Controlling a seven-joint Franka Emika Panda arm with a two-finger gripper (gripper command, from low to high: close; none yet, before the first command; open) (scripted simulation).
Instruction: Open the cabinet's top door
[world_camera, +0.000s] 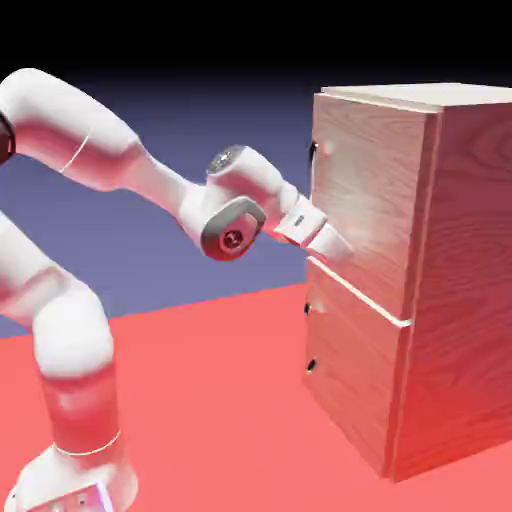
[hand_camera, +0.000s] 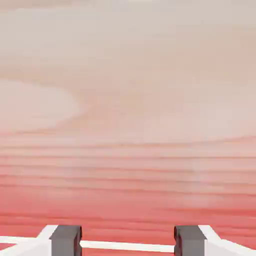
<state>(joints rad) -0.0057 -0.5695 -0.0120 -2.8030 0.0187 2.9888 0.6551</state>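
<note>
the gripper (hand_camera: 128, 242), fingers apart, nears the cabinet's top door (world_camera: 370, 200), still shut; reaching the handle above it likely comes next.

We saw the white arm (world_camera: 75, 130) lit so hard that its upper surfaces washed out, with reddish shading beneath. A pale glare sat on the cabinet's upper door (world_camera: 375, 190) around the pincer (world_camera: 345, 250); the side panel (world_camera: 475, 250) looked darker and redder. Beyond the pincer's fingertips (hand_camera: 66, 241), the hand view's wood grain was soft and smeared, pale farther off and deep red nearby.
</note>
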